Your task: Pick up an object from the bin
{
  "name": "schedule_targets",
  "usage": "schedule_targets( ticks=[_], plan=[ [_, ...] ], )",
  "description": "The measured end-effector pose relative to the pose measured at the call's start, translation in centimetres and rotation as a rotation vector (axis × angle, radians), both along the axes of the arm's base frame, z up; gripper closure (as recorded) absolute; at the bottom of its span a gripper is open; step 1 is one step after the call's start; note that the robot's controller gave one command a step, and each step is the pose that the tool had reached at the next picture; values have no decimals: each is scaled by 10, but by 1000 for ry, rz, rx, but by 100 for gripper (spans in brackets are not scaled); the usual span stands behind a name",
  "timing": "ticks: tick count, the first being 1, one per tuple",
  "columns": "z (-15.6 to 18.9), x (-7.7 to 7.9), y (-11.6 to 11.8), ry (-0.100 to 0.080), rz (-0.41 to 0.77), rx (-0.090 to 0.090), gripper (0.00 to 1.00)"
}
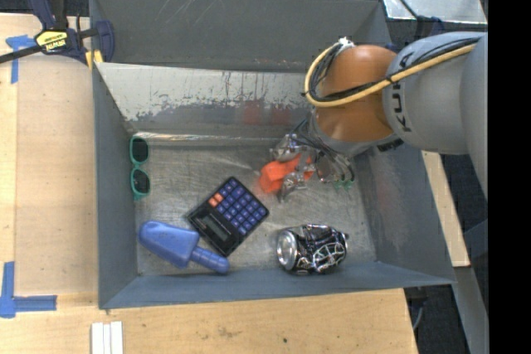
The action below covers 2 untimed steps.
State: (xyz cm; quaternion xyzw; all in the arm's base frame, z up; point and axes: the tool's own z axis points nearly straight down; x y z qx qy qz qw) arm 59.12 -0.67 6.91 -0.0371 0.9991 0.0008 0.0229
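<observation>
My gripper (pixel 289 170) is low in the middle-right of the bin, under the arm's wrist. Its two metal fingers stand on either side of a small orange thing (pixel 272 176), which sits between them and sticks out to the left. The fingers look shut on it. Just left and in front lies a black calculator (pixel 229 215) with blue and orange keys. A crushed dark drink can (pixel 312 249) lies in front of the gripper near the front wall.
A blue plastic tool (pixel 177 245) lies at the front left beside the calculator. Green sunglasses (pixel 138 166) rest against the left wall. A small green bit (pixel 344 182) shows to the right of the gripper.
</observation>
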Motion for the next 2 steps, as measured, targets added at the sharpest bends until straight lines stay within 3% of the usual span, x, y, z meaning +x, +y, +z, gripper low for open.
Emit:
schedule_targets(
  ticks=[1, 2],
  plan=[
    [5, 0, 0, 5, 0, 0, 100],
    [21, -6, 0, 33, 2, -2, 100]
  ],
)
